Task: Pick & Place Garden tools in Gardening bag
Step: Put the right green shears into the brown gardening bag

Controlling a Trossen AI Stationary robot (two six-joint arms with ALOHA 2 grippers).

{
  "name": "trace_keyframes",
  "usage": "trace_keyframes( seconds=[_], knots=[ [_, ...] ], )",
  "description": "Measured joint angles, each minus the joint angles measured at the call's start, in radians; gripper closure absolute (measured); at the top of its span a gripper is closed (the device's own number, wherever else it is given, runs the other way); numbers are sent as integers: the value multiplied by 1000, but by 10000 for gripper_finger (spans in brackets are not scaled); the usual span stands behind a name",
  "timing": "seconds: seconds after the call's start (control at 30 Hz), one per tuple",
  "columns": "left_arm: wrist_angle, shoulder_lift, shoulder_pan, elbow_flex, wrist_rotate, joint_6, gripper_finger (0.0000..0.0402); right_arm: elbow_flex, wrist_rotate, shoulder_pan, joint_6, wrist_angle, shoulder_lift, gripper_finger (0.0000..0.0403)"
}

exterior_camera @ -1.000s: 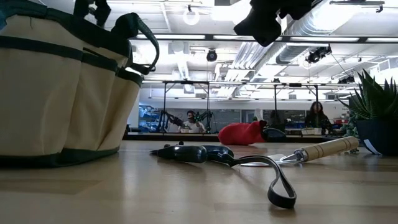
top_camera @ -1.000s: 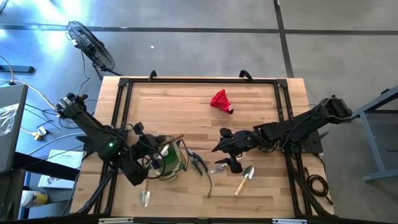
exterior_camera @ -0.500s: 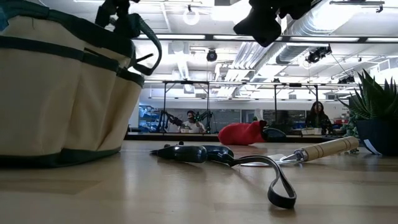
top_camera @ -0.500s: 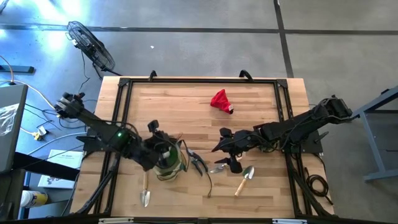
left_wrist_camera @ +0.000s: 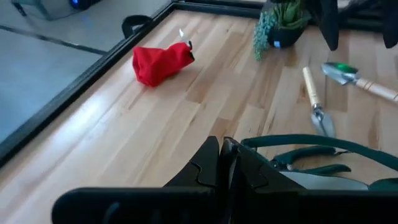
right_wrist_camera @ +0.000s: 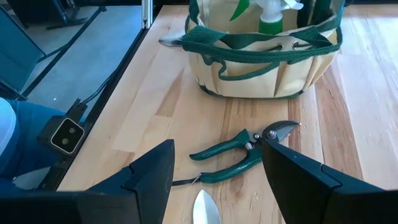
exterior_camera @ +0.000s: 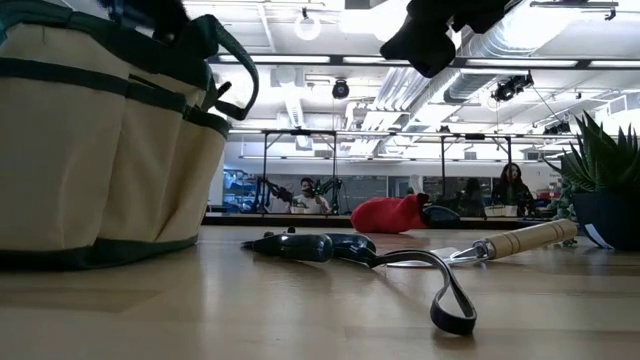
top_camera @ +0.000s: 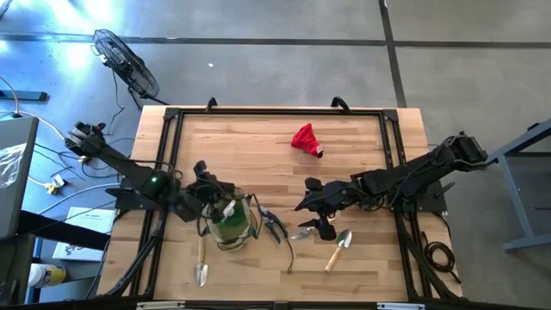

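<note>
Tan canvas with dark green trim marks the gardening bag (top_camera: pixel 231 220), standing upright at the near left of the wooden counter (top_camera: pixel 258 146), with a bright green item (right_wrist_camera: pixel 270 17) already inside. Just beside the bag on its left, a wooden-handled trowel (top_camera: pixel 201 263) lies near the counter's front edge. The left tool (top_camera: pixel 209 188) hovers at the bag's far rim, its fingers pressed together and holding nothing. To the right of the bag lie the dark-handled pruners (top_camera: pixel 274 226), then a small metal trowel (top_camera: pixel 303 232) and a second wooden-handled trowel (top_camera: pixel 337 250). The right tool (top_camera: pixel 315 209) hangs above the counter over these three, fingers spread wide and empty. Farther back, well apart from everything, rests the red cloth item (top_camera: pixel 305 139). Step in hand, as judged: between placements, several tools still outside the bag. The next move probably calls for the right tool to descend squarely over the pruners or small trowel and close on the handle.
</note>
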Motion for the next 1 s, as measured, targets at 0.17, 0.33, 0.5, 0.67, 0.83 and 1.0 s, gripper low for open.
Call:
trace_keyframes(
  seconds=[0.17,0.33,0.5,0.67,0.83,1.0],
  knots=[
    [241,-142,0,-213,5,36,398,0,1,0,-1,3,0,172],
    [417,-228,0,-358,-7,98,398,0,1,-10,-3,19,-1,172],
    [444,-256,0,-408,1,94,398,0,3,-17,-3,24,-1,172],
    [446,-247,0,-413,27,78,398,0,-1,-30,-4,31,-1,172],
    [445,-223,0,-413,78,76,398,0,-3,-43,-7,31,-1,172],
    [446,-198,0,-413,74,70,398,0,-4,-44,-16,32,-1,172]
  ],
)
